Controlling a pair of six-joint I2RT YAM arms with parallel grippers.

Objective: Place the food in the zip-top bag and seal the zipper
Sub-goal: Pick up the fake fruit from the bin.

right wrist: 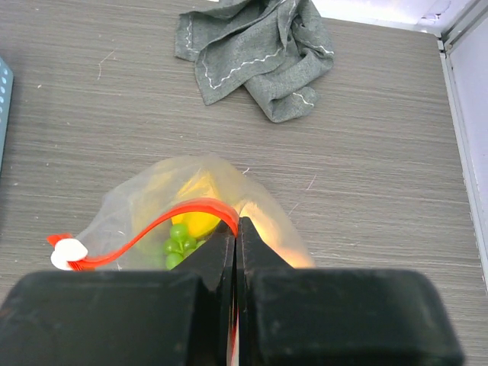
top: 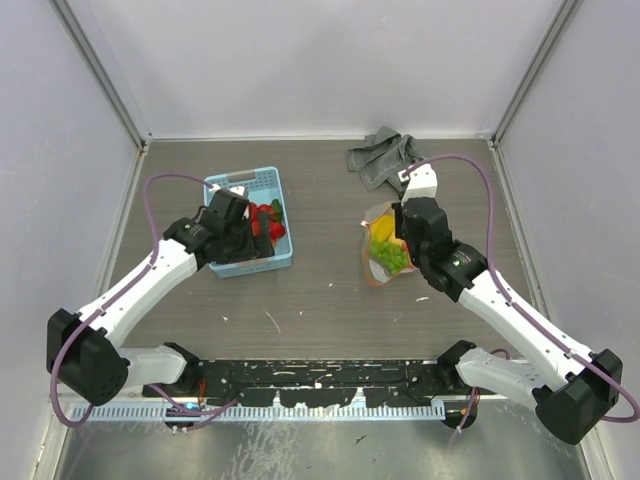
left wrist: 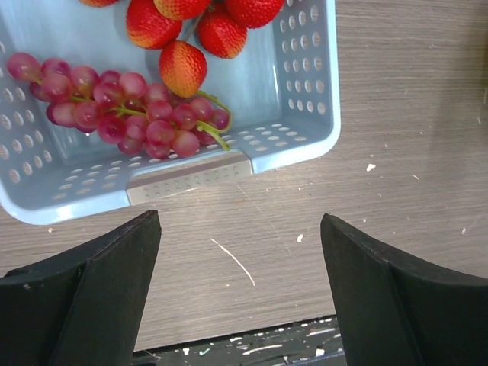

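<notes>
Zip-top bag (right wrist: 145, 194): lies on the table (right wrist: 381, 175) right of centre, its mouth gaping and one side of its edge lifted.
Zipper (right wrist: 152, 231): red-orange strip arching up from a white tab (right wrist: 67, 254) to the right gripper.
Right gripper (right wrist: 236, 226): fingers pressed together, pinching the zipper.
Inside the bag: yellow banana (right wrist: 200, 223) and green grapes (right wrist: 175, 244).
Left gripper (left wrist: 240, 229): jaws spread wide with nothing between them, poised by the near wall of the blue basket (left wrist: 305, 122).
In the basket: purple grapes (left wrist: 130, 114) and red strawberries (left wrist: 183, 67).
Grey cloth (right wrist: 255, 53): crumpled beyond the bag, apart from it.
</notes>
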